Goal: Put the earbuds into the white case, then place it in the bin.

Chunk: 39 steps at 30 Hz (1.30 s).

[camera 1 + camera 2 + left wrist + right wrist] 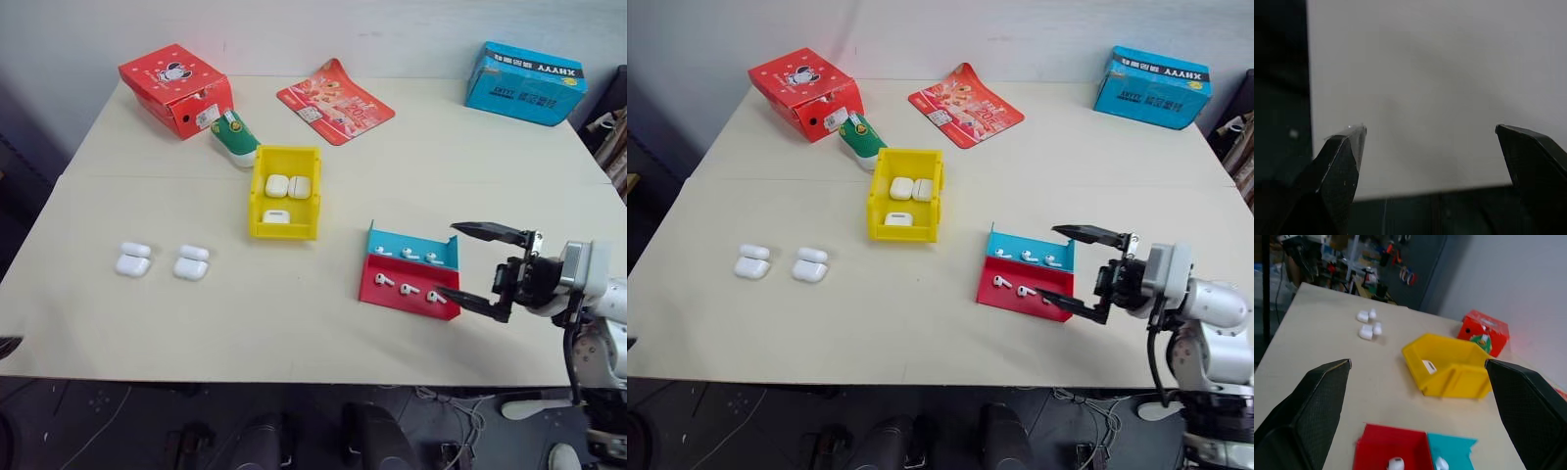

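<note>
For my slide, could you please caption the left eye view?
Open right gripper beside earbud tray; three cases in yellow bin.

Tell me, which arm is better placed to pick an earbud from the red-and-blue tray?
The right. Its gripper hangs open just beside the red-and-blue tray holding the earbuds. The left gripper is open too, facing bare table.

The place looks like a robotics lab or workshop. At the upper left of the right wrist view, a dark pegboard wall (1415, 264) hung with tools stands behind cluttered shelves (1327, 259). In the head views, 2 plain pale tables fill the frame, loose cables (460, 431) trail on the dark floor at the bottom, and a bare grey wall (294, 29) runs across the top.
</note>
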Tool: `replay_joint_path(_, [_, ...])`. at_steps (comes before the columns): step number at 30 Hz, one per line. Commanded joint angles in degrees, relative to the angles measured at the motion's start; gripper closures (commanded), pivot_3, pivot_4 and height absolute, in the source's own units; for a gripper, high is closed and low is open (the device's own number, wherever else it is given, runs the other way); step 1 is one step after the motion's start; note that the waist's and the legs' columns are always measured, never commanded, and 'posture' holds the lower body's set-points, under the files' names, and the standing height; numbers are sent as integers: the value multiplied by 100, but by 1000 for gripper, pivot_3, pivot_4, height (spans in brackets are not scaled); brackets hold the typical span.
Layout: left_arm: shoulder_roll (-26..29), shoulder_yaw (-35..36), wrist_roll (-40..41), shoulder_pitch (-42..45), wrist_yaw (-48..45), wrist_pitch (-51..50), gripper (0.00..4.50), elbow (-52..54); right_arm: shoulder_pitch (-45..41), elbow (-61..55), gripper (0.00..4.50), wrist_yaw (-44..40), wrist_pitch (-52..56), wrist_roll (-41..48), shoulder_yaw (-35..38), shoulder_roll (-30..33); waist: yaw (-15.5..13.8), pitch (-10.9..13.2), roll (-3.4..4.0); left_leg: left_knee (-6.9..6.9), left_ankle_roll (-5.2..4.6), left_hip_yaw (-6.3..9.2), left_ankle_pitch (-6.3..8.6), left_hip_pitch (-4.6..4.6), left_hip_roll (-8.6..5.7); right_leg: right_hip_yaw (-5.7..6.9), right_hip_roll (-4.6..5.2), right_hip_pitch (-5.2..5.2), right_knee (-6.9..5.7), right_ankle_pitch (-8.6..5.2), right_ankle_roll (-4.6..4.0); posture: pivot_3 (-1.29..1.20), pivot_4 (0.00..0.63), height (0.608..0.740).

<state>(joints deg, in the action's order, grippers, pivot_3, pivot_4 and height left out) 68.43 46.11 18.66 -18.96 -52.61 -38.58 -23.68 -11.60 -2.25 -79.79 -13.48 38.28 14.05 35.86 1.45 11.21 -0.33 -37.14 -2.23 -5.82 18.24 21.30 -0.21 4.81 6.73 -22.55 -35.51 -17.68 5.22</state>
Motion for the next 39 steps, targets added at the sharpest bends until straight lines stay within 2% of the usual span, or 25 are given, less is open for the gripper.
replay_joint_path(1, [247,0,-32,257,159,-527,30,185,-56,-150,0,21,-242,21,18,-160,-21,-2,-3,-1,0,1,0,-1,0,0,1,1,0,0,0,0,150,740])
replay_joint_path(5, [441,-211,450,894,-30,-1539,30,1109,-52,-86,0,72,-250,-40,4,-244,-64,-8,-15,-3,1,5,0,0,-3,0,4,3,1,0,0,0,150,740])
replay_joint_path(8, [655,-785,610,1689,156,-2065,30,1509,-45,29,0,109,-307,-143,-1,-266,-77,-10,-18,-1,4,6,0,0,-3,-1,4,2,1,0,-1,0,150,740])
replay_joint_path(10, [945,-1474,589,2089,51,-2177,30,1650,-62,46,0,151,-311,-202,-32,-293,-55,-9,-16,2,7,4,-1,0,-3,-1,3,0,1,0,-1,0,150,740])
replay_joint_path(13, [1268,-2970,395,3123,-68,-2409,30,1531,-143,42,0,266,-299,-308,-144,-358,25,-8,-13,4,8,-1,-1,0,-4,-2,-2,-2,-13,0,-1,0,150,740])
replay_joint_path(16, [953,-4486,-231,4815,24,-2621,30,893,-237,17,0,423,-282,-397,-252,-424,33,-6,-12,-1,-3,-13,-11,-1,-2,-8,-15,-5,-32,-1,-1,0,150,740])
replay_joint_path(18, [620,-5259,-681,5791,-42,-2563,30,349,-290,-12,0,511,-260,-434,-299,-450,1,-6,-12,-4,-18,-22,-28,-1,0,-11,-20,-10,-45,-1,0,0,150,740])
replay_joint_path(21, [308,-6146,-1178,6591,-390,-2528,30,-260,-261,-87,0,591,-244,-420,-305,-443,-4,-8,-21,-21,-21,-26,-33,6,0,-13,-25,-11,-50,0,2,0,150,740])
replay_joint_path(24, [-69,-6483,-1463,7102,-439,-2485,30,-831,-170,-189,0,624,-213,-371,-266,-376,-3,-4,-37,-29,-25,-28,-34,8,0,-19,-25,-11,-49,0,3,0,150,740])
replay_joint_path(30, [-660,-6517,-1682,7453,-379,-2494,30,-1456,-113,-229,0,648,-211,-353,-195,-313,-7,-3,-51,-54,-32,-22,-32,15,1,-18,-19,-9,-54,1,4,0,150,740])
replay_joint_path(39, [-972,-6374,-1749,7474,-325,-2758,30,-1355,22,-316,0,728,-166,-331,-153,-264,-123,4,-65,-84,-28,-11,-32,15,2,-18,-10,-6,-62,4,11,0,150,740])
